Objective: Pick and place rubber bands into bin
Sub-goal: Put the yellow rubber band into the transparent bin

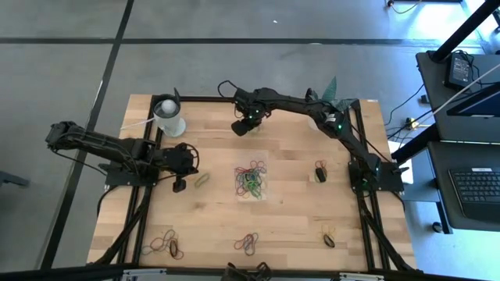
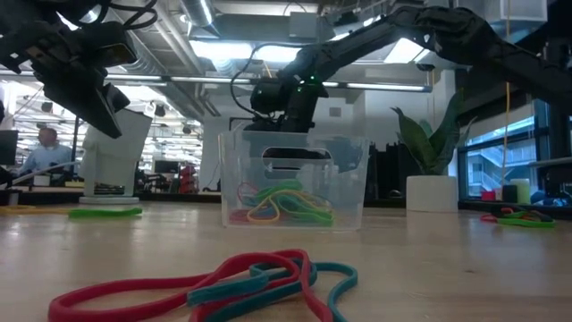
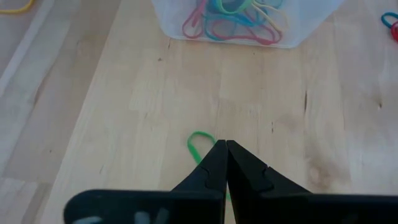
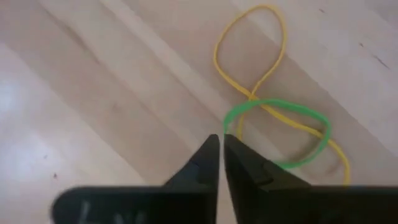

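Observation:
The clear bin (image 1: 251, 165) stands at the table's middle, with several coloured rubber bands (image 2: 281, 206) lying in it. My left gripper (image 1: 180, 185) hangs shut to the bin's left, raised above the table (image 2: 89, 80). A green band (image 3: 198, 146) lies flat on the wood just under its tips (image 3: 225, 143). My right gripper (image 1: 244, 126) is shut over the table's far part, behind the bin (image 2: 288, 107). Under it a yellow band (image 4: 252, 50) and a green band (image 4: 280, 134) lie crossed on the wood beside its tips (image 4: 222, 137).
A white cup (image 1: 169, 117) stands at the far left, and a potted plant (image 1: 332, 92) at the far right. Loose bands lie near the near edge (image 1: 164, 243) (image 1: 248, 243) (image 1: 329, 236), and a dark bundle (image 1: 320, 173) right of the bin. A person (image 2: 45, 148) sits beyond the table.

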